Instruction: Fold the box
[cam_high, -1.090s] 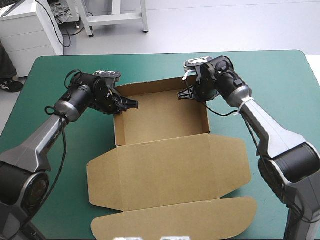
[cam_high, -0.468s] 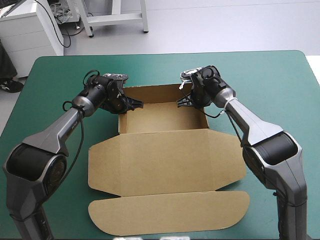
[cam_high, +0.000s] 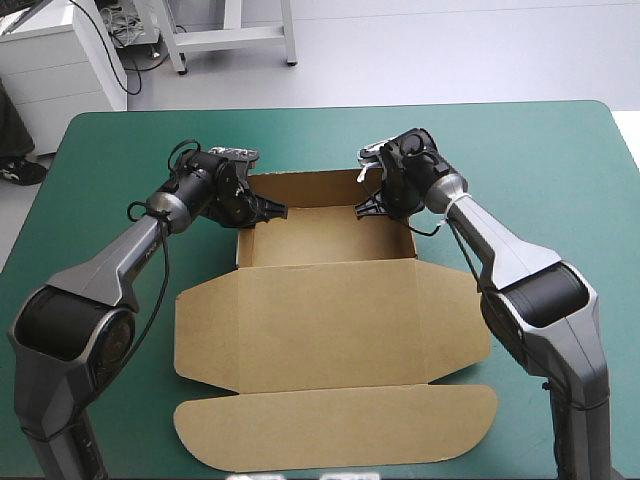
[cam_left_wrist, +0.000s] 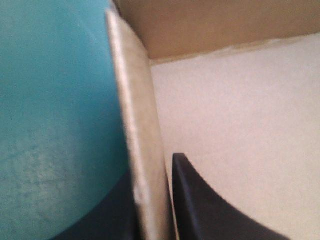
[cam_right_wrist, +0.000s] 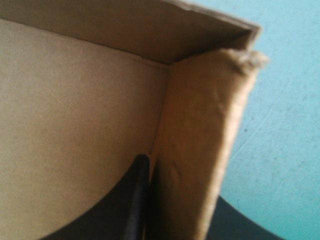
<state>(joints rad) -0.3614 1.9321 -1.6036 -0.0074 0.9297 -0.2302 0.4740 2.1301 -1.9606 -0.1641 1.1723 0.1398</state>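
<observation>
Left gripper (cam_high: 270, 210): opening around the left wall of the brown box (cam_high: 325, 240), one black finger each side.
Right gripper (cam_high: 368, 207): open around the right wall likewise.
Box: sitting mid-frame on the teal-green cover (cam_high: 540, 170), lid lying flat below.
Progress: walls are standing; the lid seemingly remaining.

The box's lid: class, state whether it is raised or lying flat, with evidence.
Lying flat: the lid is spread on the teal-green cover, on the near side of the tray, whose walls stand raised.
</observation>
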